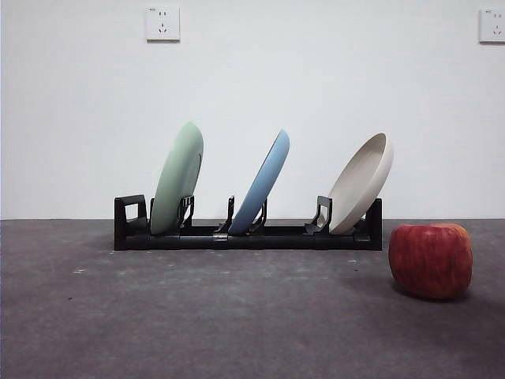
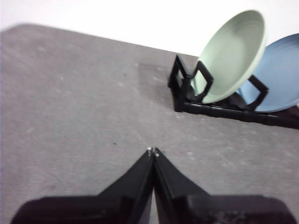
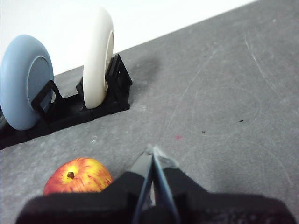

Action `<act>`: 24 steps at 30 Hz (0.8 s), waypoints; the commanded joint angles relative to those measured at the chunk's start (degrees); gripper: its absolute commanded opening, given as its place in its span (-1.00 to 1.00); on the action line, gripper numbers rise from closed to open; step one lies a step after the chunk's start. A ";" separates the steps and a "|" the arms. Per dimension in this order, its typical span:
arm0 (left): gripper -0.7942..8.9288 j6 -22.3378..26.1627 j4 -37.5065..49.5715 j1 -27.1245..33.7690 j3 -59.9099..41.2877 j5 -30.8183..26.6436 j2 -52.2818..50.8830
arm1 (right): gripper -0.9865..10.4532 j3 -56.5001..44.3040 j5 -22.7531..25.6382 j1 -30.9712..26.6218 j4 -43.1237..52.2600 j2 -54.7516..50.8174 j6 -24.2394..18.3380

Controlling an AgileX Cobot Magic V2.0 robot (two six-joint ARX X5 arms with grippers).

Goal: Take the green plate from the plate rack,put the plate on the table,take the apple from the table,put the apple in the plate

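A plain white wall (image 1: 252,103) rises behind the dark grey, rough, speckled worktop (image 1: 197,316). Two white sockets sit high on it: one (image 1: 162,23) left of centre, one (image 1: 492,25) at the right edge. Light is even.

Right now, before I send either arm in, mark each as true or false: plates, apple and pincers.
1. The pale mint green round plate stands in the long black plate rack. True.
2. The red blocky apple lies on that plate. False: it sits on the dark grey table.
3. The left pincer is shut, holding nothing. True.
4. The right pincer grips the apple. False: shut, empty, beside it.
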 commanded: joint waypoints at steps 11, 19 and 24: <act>-0.85 -5.62 -0.94 0.15 14.86 5.40 9.09 | -0.84 17.07 -0.35 0.04 0.07 12.96 0.98; -0.85 -5.01 -3.19 0.15 26.40 9.62 22.01 | -0.84 28.61 -10.73 0.04 -0.87 25.77 -0.68; -0.84 -4.85 -6.19 0.13 33.27 18.82 30.56 | -0.83 35.30 -16.83 0.04 -5.01 33.46 -4.22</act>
